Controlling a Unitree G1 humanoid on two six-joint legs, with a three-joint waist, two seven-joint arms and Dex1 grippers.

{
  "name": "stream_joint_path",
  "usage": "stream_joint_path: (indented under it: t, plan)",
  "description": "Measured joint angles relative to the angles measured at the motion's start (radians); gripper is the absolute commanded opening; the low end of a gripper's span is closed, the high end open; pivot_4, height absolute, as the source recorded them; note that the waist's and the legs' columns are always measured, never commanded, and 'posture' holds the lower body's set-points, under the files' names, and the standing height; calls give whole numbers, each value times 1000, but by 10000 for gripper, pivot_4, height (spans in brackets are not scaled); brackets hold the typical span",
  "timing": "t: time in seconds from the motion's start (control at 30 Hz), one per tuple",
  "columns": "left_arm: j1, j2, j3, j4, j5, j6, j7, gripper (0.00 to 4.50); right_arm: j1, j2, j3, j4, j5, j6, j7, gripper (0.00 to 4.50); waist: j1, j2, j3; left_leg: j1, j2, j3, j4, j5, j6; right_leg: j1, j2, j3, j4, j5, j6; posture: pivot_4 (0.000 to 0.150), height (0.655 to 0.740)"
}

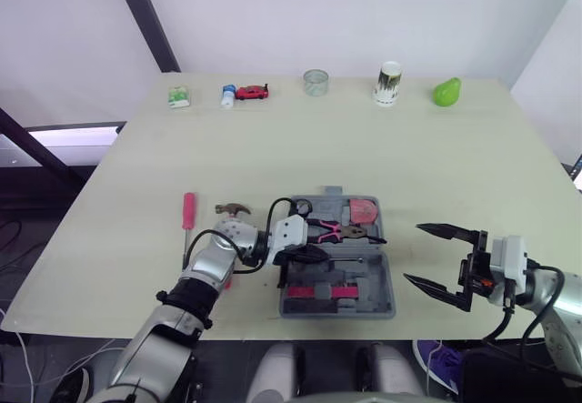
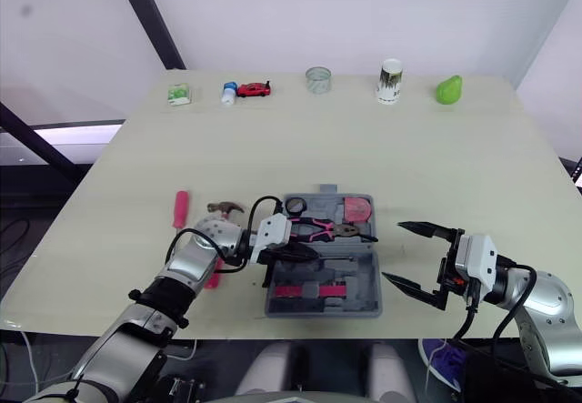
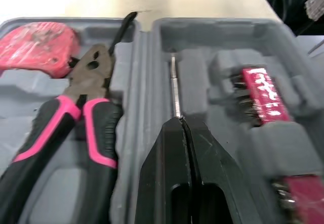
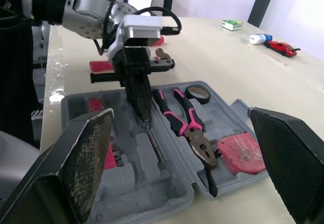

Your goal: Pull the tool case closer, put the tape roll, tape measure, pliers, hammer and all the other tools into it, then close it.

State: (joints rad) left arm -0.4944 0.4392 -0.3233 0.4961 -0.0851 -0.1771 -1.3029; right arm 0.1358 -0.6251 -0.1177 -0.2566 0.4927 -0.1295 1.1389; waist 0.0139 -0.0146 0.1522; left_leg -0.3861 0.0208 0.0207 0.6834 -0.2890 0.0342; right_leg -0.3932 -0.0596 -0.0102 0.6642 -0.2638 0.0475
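Head view. Open grey tool case point(image 1: 386, 266) flat near the front edge of the table point(image 1: 473, 166). In its far half: black tape roll point(image 1: 301, 207), pink-handled pliers point(image 1: 338, 232), red tape measure point(image 1: 363, 210). In the near half: pink bit holder point(image 1: 329, 291). Left gripper point(image 1: 307, 254) low over the near half, fingers pressed together. Right gripper point(image 1: 412, 253) just off the case's right side, apart from it, spread wide, holding nothing. On the table left of the case: hammer point(image 1: 234, 210), head beside the left arm; further left, pink screwdriver point(image 1: 188, 212). Along the far edge: small box point(image 1: 179, 97), red toy car point(image 1: 252, 92), glass point(image 1: 316, 82), paper cup point(image 1: 388, 83), green pear point(image 1: 446, 91).

Left wrist view. Fingers point(image 3: 212, 163) closed tight, pinching a thin metal shaft point(image 3: 174, 90) laid along a groove of the near half. Pliers point(image 3: 86, 113) on one side of the hinge ridge; bit holder point(image 3: 266, 95) on the other side.

Right wrist view. Own fingers point(image 4: 86, 158) far apart, empty. Left gripper point(image 4: 146, 118) angled down into the case, shaft point(image 4: 154, 150) at its tip, pliers point(image 4: 190, 133) just beside.
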Motion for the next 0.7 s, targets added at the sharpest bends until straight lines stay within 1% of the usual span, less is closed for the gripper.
stream_joint_path:
  t: [0.13,0.47,0.7]
  plan:
    - [-6,-13,0,27,6,-19,1,435,0,0,0,0,0,0,0,45000,0,0,0,0,0,0,0,0,0,0,0,0,0,0,0,1500,7400]
    - [-3,-8,-6,30,44,-49,16,435,5,-6,-4,0,0,0,0,45000,-1,0,0,1,0,0,0,0,0,1,0,0,0,0,0,1500,7400]
    - [-3,9,-40,-2,83,-31,44,435,5,-6,-4,0,0,0,0,45000,-1,1,-2,7,1,0,0,0,0,7,0,0,0,0,0,1500,7400]
